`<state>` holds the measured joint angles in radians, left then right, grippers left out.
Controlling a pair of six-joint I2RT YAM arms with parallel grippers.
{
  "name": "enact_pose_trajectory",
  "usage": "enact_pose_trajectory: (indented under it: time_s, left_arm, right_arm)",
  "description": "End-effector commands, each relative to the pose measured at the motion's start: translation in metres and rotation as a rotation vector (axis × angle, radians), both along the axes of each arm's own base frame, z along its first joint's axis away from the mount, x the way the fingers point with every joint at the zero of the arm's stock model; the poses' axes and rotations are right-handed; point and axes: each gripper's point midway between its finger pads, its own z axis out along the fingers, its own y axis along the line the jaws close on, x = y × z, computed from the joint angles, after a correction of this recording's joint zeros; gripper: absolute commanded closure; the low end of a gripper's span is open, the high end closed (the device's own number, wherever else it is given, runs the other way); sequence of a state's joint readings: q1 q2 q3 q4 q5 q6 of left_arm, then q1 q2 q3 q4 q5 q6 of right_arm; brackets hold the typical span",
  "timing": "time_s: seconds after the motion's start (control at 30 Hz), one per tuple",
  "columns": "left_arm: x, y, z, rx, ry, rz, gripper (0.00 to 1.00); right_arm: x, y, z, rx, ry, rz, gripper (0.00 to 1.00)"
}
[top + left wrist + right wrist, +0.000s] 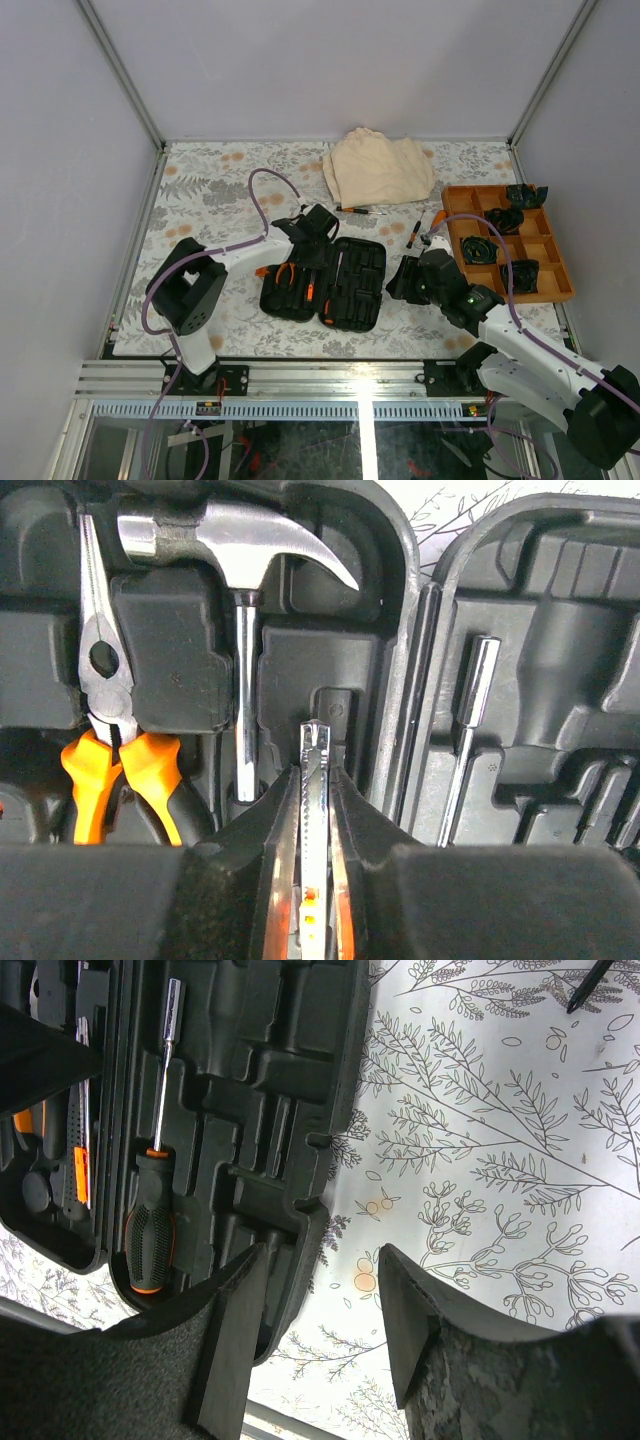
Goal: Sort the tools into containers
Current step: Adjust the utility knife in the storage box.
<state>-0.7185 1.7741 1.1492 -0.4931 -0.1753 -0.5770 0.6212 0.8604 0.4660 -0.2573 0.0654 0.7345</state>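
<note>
Tool case [365,270] lies open on the table [200,190]. Left gripper [315,800] is clamped narrow on a slim metal tool [315,750] over the case's left half, just beside the hammer [243,630], with the pliers [108,710] on the hammer's other side. I can see the held tool's orange handle. Right gripper [320,1330] is part open and holds nothing, at the case's right edge near a seated screwdriver [155,1210].

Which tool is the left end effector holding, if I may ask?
The slim silver tool, pinched in the left end effector; the hammer, pliers and socket driver lie untouched in the case.
</note>
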Motion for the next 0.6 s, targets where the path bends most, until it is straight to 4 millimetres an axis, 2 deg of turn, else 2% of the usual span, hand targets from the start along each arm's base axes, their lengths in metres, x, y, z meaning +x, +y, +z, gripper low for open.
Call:
enact_pose_trajectory:
  time_s: [0.0, 0.3, 0.57]
  left_arm:
    - [0.0102, -0.0088, -0.0032, -0.047, -0.014, 0.015, 0.85]
    - [0.0144, -0.0107, -0.0033, -0.066, -0.018, 0.015, 0.77]
    - [0.0176, -0.0145, 0.0035, -0.086, -0.035, 0.01, 0.76]
  right_arm:
    - [0.0012, 0.0038, 0.0026, 0.018, -0.01, 0.002, 0.45]
    - [0.0007, 0.0041, 0.0015, 0.018, -0.006, 0.003, 0.45]
    - [-0.0006, 0.0049, 0.0, 0.022, 0.002, 0.006, 0.45]
